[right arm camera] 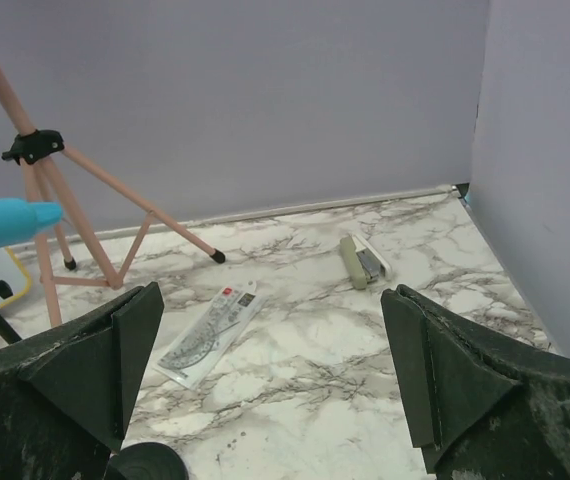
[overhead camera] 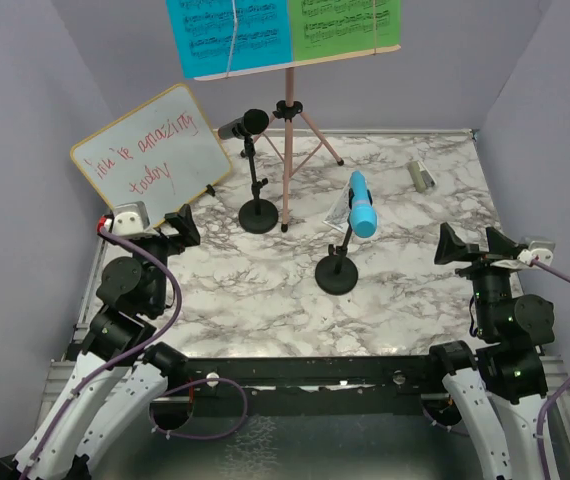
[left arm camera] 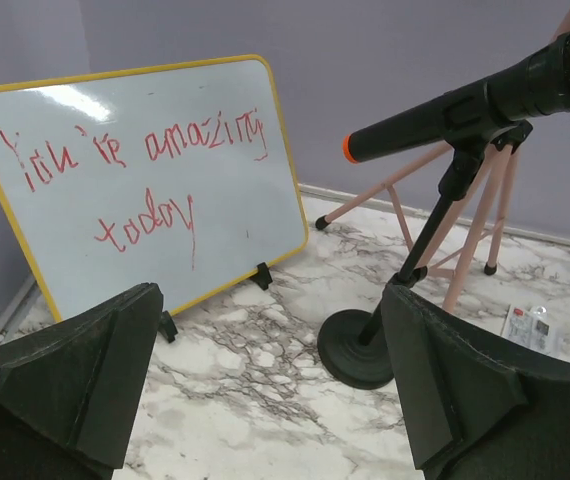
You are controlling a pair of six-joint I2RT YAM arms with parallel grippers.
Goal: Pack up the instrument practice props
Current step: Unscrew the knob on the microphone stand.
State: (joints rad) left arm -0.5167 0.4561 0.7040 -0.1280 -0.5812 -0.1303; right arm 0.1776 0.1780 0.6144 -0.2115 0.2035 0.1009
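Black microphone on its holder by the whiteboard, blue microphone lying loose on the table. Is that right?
No. The top external view shows the blue microphone mounted on its own holder, not lying loose on the table. The rest is right.

Robot lab booth — staged tabletop.
Sitting boxed in by plain lilac walls (overhead camera: 25,80), on a marble-print table (overhead camera: 255,310), sharing its near edge with two cabled robot arms (overhead camera: 125,295) bolted to a black rail (overhead camera: 305,378).

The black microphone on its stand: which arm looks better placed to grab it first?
Probably the left. The open left fingers face the black microphone, which stands close in front of them. The right fingers are farther off, nearer the blue microphone.
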